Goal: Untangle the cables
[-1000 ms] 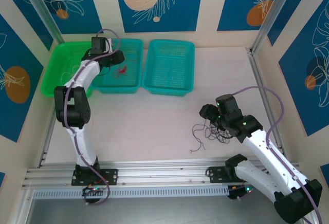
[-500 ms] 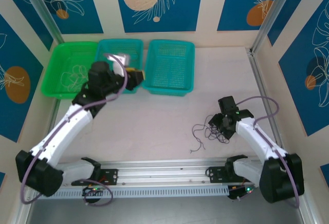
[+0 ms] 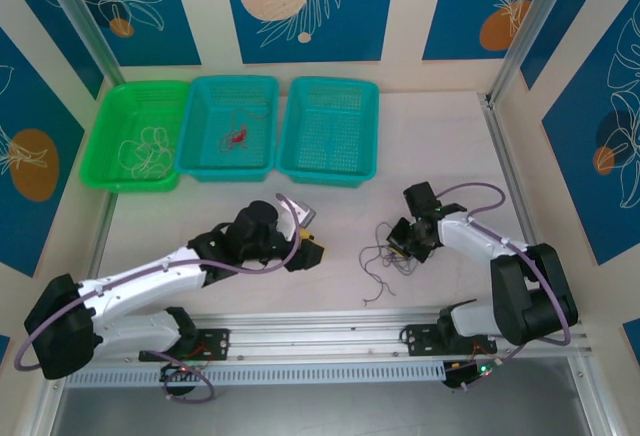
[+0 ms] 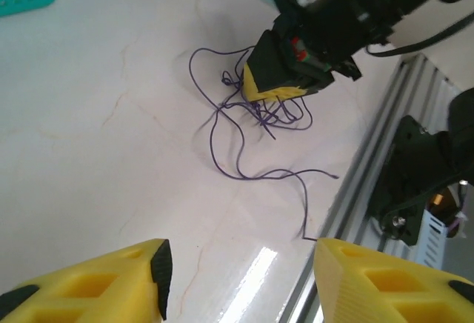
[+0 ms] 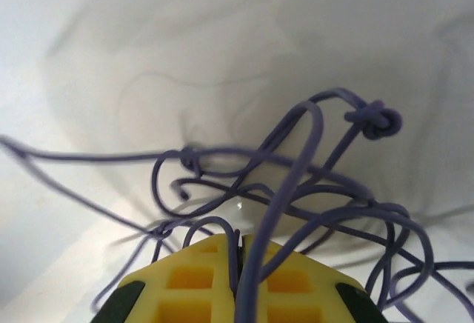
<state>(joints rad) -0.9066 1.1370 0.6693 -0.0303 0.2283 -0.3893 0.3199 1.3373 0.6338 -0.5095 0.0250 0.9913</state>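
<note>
The purple cable tangle (image 3: 385, 256) lies on the table (image 3: 300, 206) between the arms. The right gripper (image 5: 238, 252) has just closed on a strand of it. The left gripper (image 4: 241, 264), jaws apart and empty, has swung over from the baskets (image 3: 330, 83). Judgement: separation can begin. Count: three baskets, with one red cable (image 3: 237, 138) in the middle basket (image 3: 232, 81) and cream cables (image 3: 150, 146) in the green basket (image 3: 108, 116).

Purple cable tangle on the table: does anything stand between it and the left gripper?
Nothing visible: bare table separates the open left gripper from the purple cable tangle, whose strands the right gripper pinches.
</note>
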